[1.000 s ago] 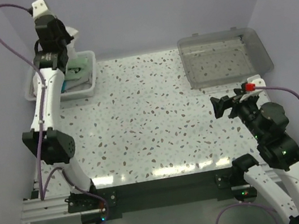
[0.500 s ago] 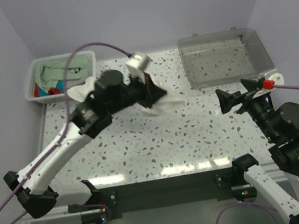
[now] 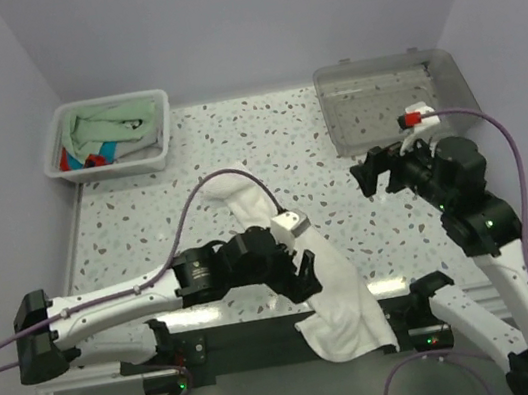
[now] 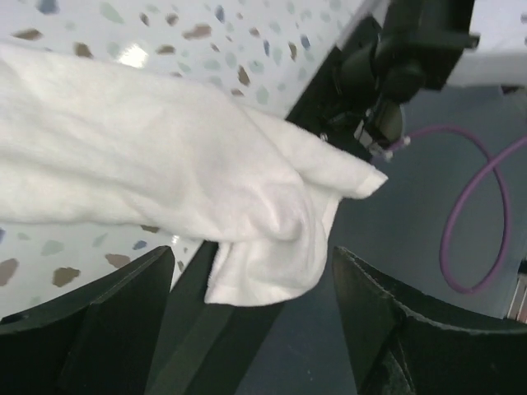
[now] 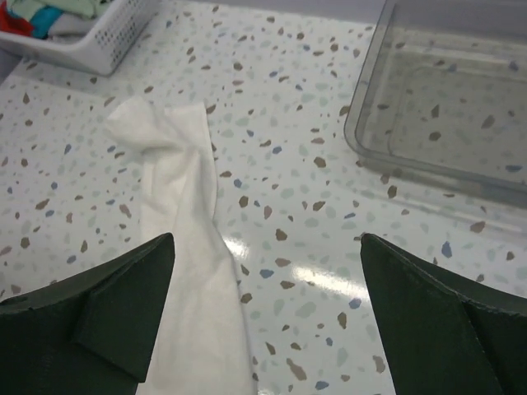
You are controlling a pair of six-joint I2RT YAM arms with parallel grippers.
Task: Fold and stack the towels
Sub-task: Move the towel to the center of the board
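A white towel (image 3: 344,308) lies in a long strip from mid-table (image 3: 220,191) to the near edge, and its end hangs over that edge. My left gripper (image 3: 306,273) hovers above it at the near edge, open. In the left wrist view the towel's hanging corner (image 4: 262,276) lies beyond the spread fingers of the left gripper (image 4: 251,329), free of both. My right gripper (image 3: 372,173) is open over the table's right side, holding nothing. The right wrist view shows the towel (image 5: 177,206) lying left of the right gripper (image 5: 268,317). A mint green towel (image 3: 108,122) and a turquoise-and-red one (image 3: 93,158) sit in the basket.
The white slatted basket (image 3: 162,144) stands at the back left, also seen as the basket (image 5: 107,45) in the right wrist view. A clear grey tray (image 3: 448,85) sits at the back right, shown as the tray (image 5: 370,107) there. Below the near edge are the frame and cables.
My left arm swung from the basket across the table to the near edge, dragging the white towel out, then opened and let it go. The right gripper shifted a little and stayed open.
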